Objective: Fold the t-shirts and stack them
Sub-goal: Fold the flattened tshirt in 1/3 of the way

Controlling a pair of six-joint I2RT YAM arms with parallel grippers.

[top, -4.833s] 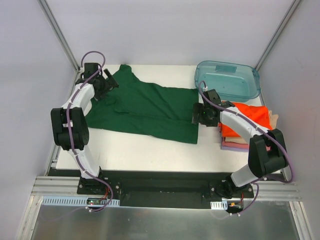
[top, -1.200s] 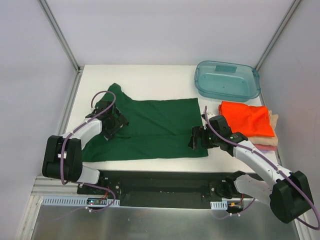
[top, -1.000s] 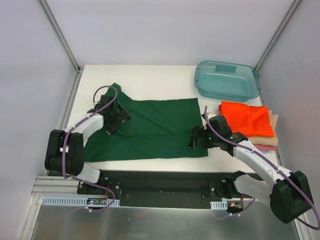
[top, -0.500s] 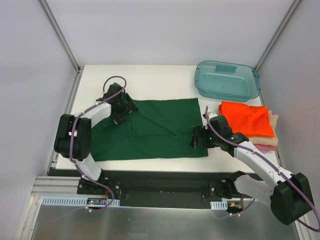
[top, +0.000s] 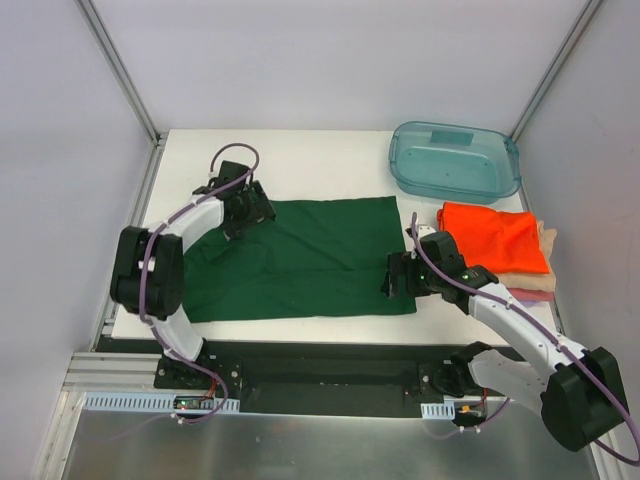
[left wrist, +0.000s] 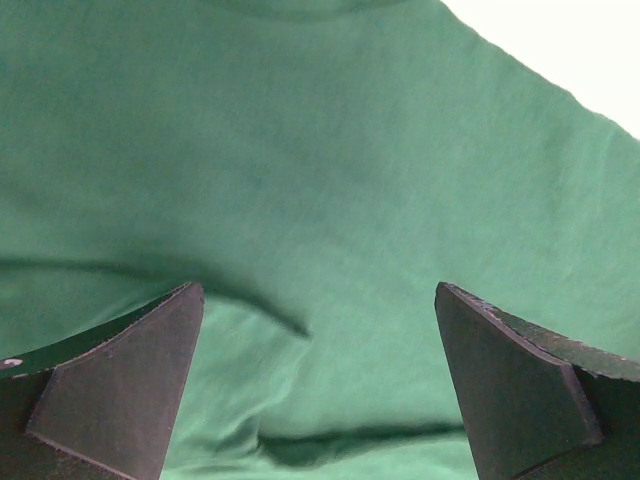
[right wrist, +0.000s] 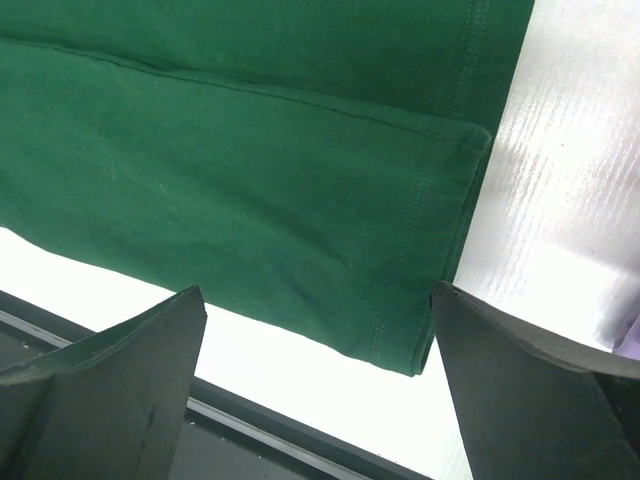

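Observation:
The dark green t-shirt (top: 300, 260) lies folded in half lengthwise on the white table, a wide flat rectangle. My left gripper (top: 247, 207) is open above its far left corner; the left wrist view shows rumpled green cloth (left wrist: 320, 200) between the open fingers. My right gripper (top: 398, 276) is open over the shirt's near right corner; the right wrist view shows the doubled hem (right wrist: 430, 250) there. A folded orange t-shirt (top: 493, 237) tops a stack with beige (top: 546, 238) and pink (top: 530, 293) shirts at the right.
A translucent teal plastic tub (top: 455, 160) stands at the back right. The table's near edge and a black rail (top: 320, 365) lie just below the green shirt. Grey walls close in both sides.
My left gripper has swept from the shirt's left middle up to its far left corner, and the protruding sleeve there now lies folded in. My right gripper has moved to the near right corner.

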